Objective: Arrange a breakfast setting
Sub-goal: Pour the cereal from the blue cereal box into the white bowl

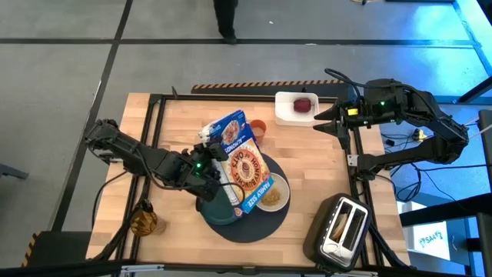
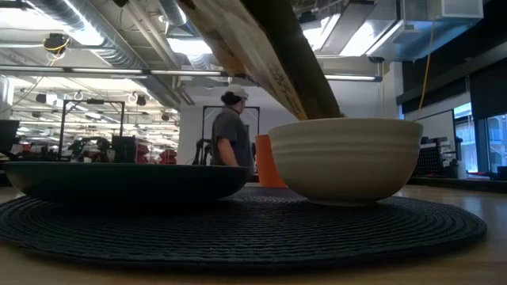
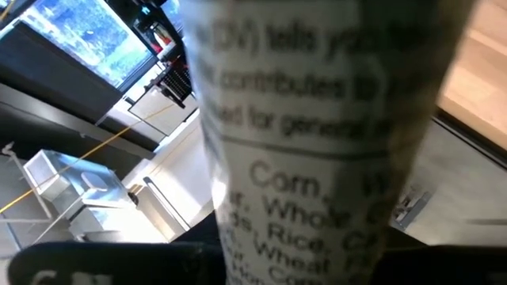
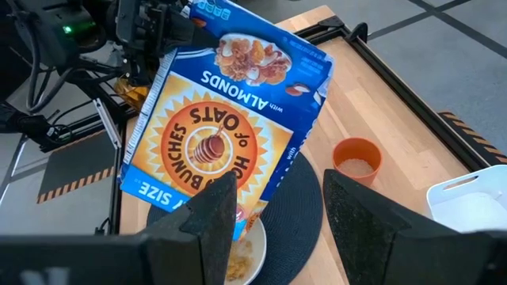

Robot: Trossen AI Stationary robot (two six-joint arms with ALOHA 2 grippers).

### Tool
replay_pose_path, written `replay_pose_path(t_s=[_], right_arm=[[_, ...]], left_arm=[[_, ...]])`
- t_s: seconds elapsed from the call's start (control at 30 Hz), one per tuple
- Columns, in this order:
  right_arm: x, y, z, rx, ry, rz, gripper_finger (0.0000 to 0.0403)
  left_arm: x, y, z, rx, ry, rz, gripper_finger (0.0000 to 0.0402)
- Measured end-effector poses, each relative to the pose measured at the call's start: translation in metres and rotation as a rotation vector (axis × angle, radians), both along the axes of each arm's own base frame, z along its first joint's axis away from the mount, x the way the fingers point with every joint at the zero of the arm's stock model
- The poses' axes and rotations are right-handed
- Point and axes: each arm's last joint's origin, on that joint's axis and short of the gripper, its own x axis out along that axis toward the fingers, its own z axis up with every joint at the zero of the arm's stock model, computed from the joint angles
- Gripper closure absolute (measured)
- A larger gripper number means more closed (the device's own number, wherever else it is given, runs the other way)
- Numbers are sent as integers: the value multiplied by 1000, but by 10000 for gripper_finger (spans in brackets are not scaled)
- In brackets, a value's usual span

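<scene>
A blue and orange cereal box (image 1: 242, 163) hangs upside down and tilted over the white bowl (image 1: 273, 194), which holds cereal (image 4: 238, 252). The bowl and a teal plate (image 2: 127, 178) stand on the round dark mat (image 1: 250, 223). My left gripper (image 1: 206, 158) is shut on the box. My right gripper (image 4: 281, 210) is open and empty, held above the table's far right part. A small orange cup (image 1: 259, 128) stands behind the mat. A dark red fruit (image 1: 304, 103) lies in a white tray. A shiny amber glass stands at the near left. My left gripper holds the cereal box by its narrow printed side panel (image 3: 317, 158), toward the raised bottom end (image 4: 170, 47), coming level from the table's left. The box is lifted clear and tilted. Its lower end (image 1: 257, 201) hangs over the bowl. A finger shows over the front of the box.
A white tray (image 1: 286, 111) stands at the far edge. A toaster (image 1: 338, 227) stands at the near right corner. A black frame (image 1: 154, 123) runs round the table. A person (image 2: 231, 131) stands in the room beyond.
</scene>
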Motion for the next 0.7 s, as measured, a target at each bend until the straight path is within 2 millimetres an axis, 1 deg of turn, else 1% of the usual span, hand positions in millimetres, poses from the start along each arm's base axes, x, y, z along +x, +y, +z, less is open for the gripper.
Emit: replay_pose_path(t_s=[0.3,0.43,0.7], right_arm=[[0,0,0,4,0,5,226],[0,0,0,4,0,5,226],[0,0,0,9,0,14,226]], left_arm=[[0,0,0,-4,-4,2,304],[-1,1,-1,-25,-33,19,304],[-10,4,-4,-82,-60,72,304]])
